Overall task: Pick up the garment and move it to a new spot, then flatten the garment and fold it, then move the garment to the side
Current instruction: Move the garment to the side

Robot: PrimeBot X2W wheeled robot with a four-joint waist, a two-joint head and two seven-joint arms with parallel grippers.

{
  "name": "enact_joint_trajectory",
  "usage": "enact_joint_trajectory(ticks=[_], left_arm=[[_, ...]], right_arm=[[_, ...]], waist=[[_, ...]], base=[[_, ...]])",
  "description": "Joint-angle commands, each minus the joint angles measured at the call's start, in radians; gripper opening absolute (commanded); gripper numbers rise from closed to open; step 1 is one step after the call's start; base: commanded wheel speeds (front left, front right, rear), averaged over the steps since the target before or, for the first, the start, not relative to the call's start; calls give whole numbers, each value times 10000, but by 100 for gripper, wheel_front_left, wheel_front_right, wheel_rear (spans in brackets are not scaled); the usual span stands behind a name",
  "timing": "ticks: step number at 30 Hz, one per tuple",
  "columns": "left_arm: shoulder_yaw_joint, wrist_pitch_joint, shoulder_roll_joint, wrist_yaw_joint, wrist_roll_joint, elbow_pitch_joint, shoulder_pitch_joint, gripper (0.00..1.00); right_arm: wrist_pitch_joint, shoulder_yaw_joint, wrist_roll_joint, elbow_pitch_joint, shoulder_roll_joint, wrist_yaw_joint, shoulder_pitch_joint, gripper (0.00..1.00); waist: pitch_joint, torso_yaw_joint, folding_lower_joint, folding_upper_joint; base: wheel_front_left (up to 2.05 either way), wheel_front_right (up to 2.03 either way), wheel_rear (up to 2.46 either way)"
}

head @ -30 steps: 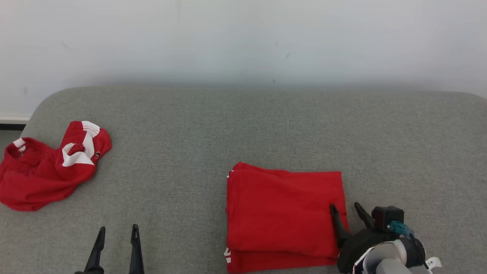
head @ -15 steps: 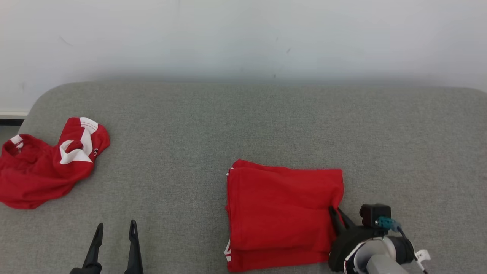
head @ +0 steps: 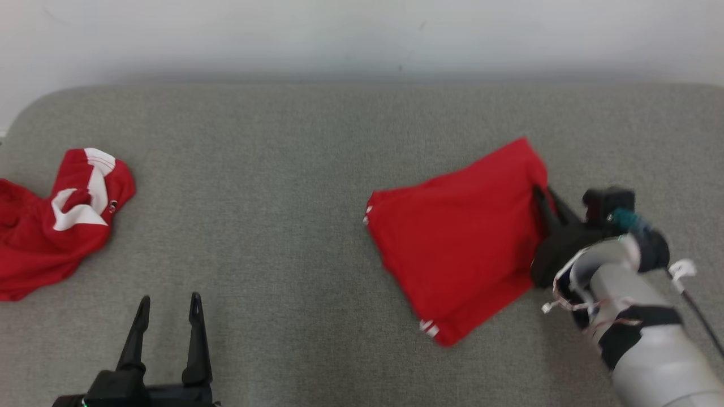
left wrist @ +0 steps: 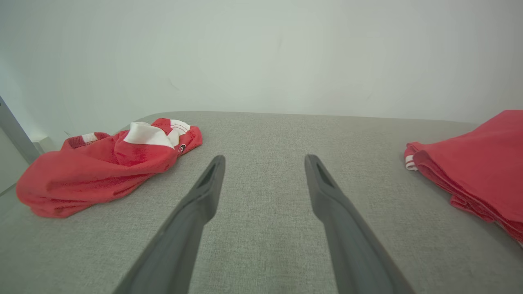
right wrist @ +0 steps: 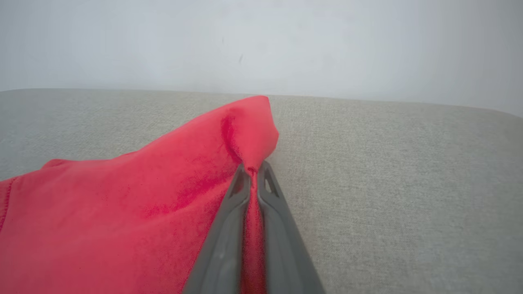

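The folded red garment point(head: 461, 243) lies tilted on the grey couch surface, right of centre in the head view, its right edge lifted. My right gripper point(head: 544, 195) is shut on that right edge; in the right wrist view the red cloth point(right wrist: 171, 204) is pinched between the two closed fingers point(right wrist: 233, 228). The garment's left folds point(left wrist: 474, 163) show at the right of the left wrist view. My left gripper point(head: 167, 302) stands open at the lower left over bare cushion, its fingers point(left wrist: 204, 192) spread apart, holding nothing.
A second, crumpled red and white garment point(head: 54, 223) lies at the far left of the couch point(head: 271, 169), also seen as a red heap point(left wrist: 102, 167) from the left wrist. A white wall point(head: 362, 34) runs behind the couch's back edge.
My right gripper shut on the garment's right edge and dragged it away and to the right, turning the folded piece. The head camera tipped down. The left gripper moved a little.
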Motion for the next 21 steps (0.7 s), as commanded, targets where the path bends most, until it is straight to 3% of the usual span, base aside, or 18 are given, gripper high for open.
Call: enact_joint_trajectory(ticks=[1, 12, 21], left_arm=[[-29, -32, -13, -74, 44, -206, -338, 100], [-134, -34, 216, -321, 464, -1473, -1259, 100], [-237, -34, 601, -408, 784, -2659, -1810, 100]], right_arm=[[8, 98, 53, -38, -372, -30, -509, 0], [131, 514, 197, -300, -1918, -30, -2549, 0], [387, 830, 79, -648, -3342, -30, -3939, 0]], waist=[[850, -342, -1, -1], [3043, -1491, -1, -1], [4123, -2150, -1, -1]], base=[[0, 0, 0], [0, 0, 0], [0, 0, 0]])
